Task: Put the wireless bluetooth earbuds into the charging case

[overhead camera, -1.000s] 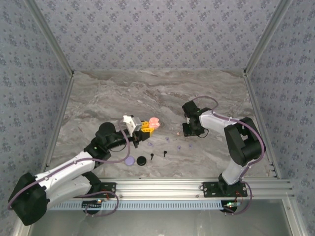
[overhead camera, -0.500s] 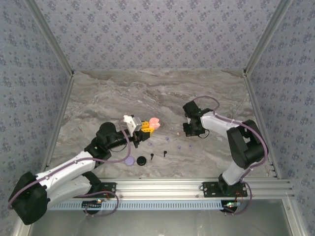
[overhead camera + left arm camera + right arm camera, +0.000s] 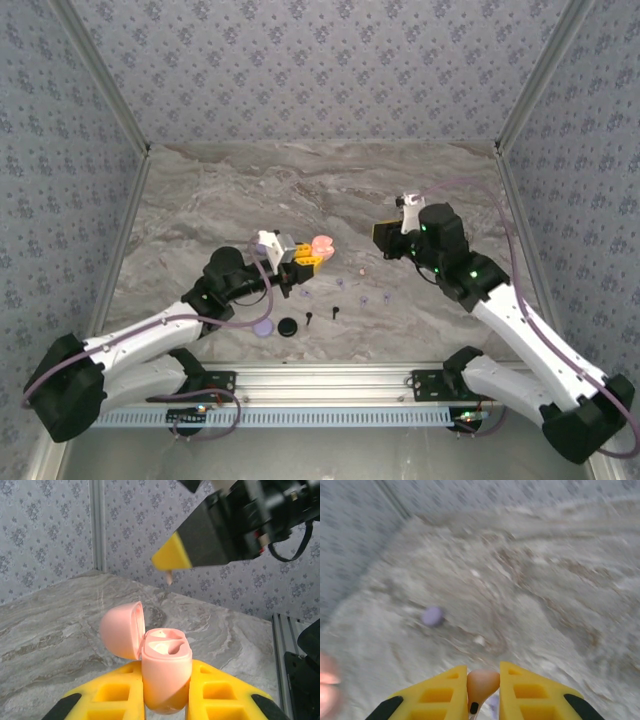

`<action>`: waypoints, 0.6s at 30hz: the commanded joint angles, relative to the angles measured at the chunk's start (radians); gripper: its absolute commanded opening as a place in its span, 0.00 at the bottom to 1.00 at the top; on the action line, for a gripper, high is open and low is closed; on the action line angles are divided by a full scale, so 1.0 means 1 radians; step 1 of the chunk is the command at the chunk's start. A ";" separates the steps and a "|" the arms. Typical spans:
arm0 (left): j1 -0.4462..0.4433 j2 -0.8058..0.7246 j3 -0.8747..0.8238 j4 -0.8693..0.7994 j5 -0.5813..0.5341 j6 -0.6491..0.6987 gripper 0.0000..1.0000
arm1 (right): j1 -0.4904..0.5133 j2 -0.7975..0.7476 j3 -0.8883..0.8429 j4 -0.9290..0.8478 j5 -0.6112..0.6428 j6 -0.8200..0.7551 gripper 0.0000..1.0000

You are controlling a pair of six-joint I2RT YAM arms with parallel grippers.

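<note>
1. A small pink short-stemmed earbud point(image 3: 483, 681) sits between the yellow fingers of the right gripper point(image 3: 483, 692), at the bottom centre of the right wrist view, dark tip downward.
2. The right gripper is clenched on this earbud, its fingers only the bud's width apart. In the top view it hangs right of centre, above the grey marble table point(image 3: 220, 190).
3. In the left wrist view, its yellow fingertip enters at upper centre with the bud poking out beneath. It is above and apart from the pink round charging case point(image 3: 166, 672).
4. The left gripper point(image 3: 166, 696) grasps the case's lower body. The lid stands open to the left, showing two pale sockets.
5. Lower centre of the top view, on the table: a second pink earbud point(image 3: 363, 270), lavender earbuds point(image 3: 364, 298), black earbuds point(image 3: 311, 319), a lavender round case point(image 3: 263, 326) and a black round case point(image 3: 288, 326).
</note>
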 commanded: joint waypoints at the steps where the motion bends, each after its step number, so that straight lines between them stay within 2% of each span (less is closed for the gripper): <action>1: -0.017 0.017 0.046 0.068 -0.027 -0.007 0.00 | 0.057 -0.028 -0.026 0.118 -0.042 0.088 0.19; 9: -0.041 0.058 0.073 0.076 -0.043 -0.009 0.00 | 0.221 -0.020 -0.023 0.214 0.086 0.093 0.19; 18: -0.046 0.072 0.079 0.092 -0.061 -0.022 0.00 | 0.269 -0.007 -0.046 0.232 0.158 0.100 0.19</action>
